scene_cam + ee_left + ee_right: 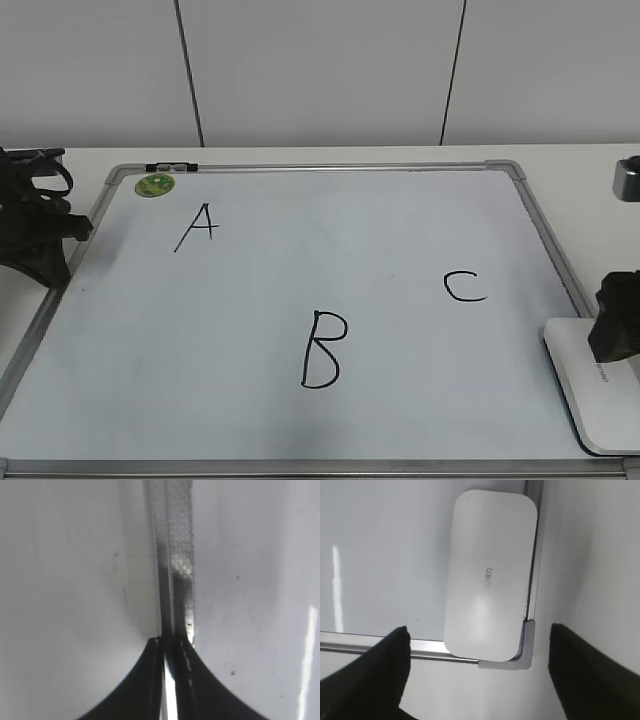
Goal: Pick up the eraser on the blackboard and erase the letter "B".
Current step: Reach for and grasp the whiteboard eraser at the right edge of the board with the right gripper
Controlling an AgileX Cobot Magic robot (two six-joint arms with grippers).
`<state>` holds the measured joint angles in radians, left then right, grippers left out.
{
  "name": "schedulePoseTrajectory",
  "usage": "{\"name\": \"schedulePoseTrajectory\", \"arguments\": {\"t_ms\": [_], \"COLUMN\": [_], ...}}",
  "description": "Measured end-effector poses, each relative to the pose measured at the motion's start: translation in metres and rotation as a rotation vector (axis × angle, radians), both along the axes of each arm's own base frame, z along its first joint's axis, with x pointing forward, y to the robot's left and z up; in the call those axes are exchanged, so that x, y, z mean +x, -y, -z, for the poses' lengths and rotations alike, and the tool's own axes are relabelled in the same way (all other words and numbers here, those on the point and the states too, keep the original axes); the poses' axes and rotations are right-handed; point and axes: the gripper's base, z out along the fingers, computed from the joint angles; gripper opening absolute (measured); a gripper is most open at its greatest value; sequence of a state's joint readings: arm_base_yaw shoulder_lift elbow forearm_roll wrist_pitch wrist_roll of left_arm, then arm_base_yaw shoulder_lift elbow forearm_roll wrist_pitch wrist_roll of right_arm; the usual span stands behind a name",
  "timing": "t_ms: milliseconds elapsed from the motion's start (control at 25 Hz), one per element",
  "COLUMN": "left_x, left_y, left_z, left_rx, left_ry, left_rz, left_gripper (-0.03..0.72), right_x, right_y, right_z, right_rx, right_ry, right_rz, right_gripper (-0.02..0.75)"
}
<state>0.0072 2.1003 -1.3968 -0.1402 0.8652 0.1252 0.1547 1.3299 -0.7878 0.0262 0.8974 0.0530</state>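
Note:
The blackboard (300, 260) is a white board with a silver frame, lying flat on the table. The black letter "B" (323, 349) sits near its front middle. The white eraser (595, 385) lies on the board's front right corner; in the right wrist view the eraser (490, 575) lies against the grey corner cap (527, 650). My right gripper (479, 647) is open, above the eraser's near end, not touching it. It shows in the exterior view (618, 325) too. My left gripper (171, 642) is shut and empty over the board's left frame (175, 555).
Black letters "A" (198, 226) and "C" (464, 287) are also on the board. A small round green magnet (155, 185) sits at the back left corner. The left arm (35, 225) rests at the board's left edge. A white wall stands behind the table.

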Motion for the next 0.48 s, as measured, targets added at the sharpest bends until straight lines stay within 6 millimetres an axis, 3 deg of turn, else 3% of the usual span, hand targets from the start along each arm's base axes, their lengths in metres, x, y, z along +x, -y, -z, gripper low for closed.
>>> {"name": "schedulePoseTrajectory", "arguments": {"t_ms": [480], "left_x": [0.0], "left_y": [0.0], "left_z": [0.0], "left_rx": [0.0], "left_ry": [0.0], "left_rz": [0.0], "left_gripper": [0.011], "right_x": [0.027], "right_y": [-0.004], "right_z": [0.051], "right_rx": [-0.02], "right_ry": [-0.12], "right_rz": [0.004], "right_gripper": [0.665]}}
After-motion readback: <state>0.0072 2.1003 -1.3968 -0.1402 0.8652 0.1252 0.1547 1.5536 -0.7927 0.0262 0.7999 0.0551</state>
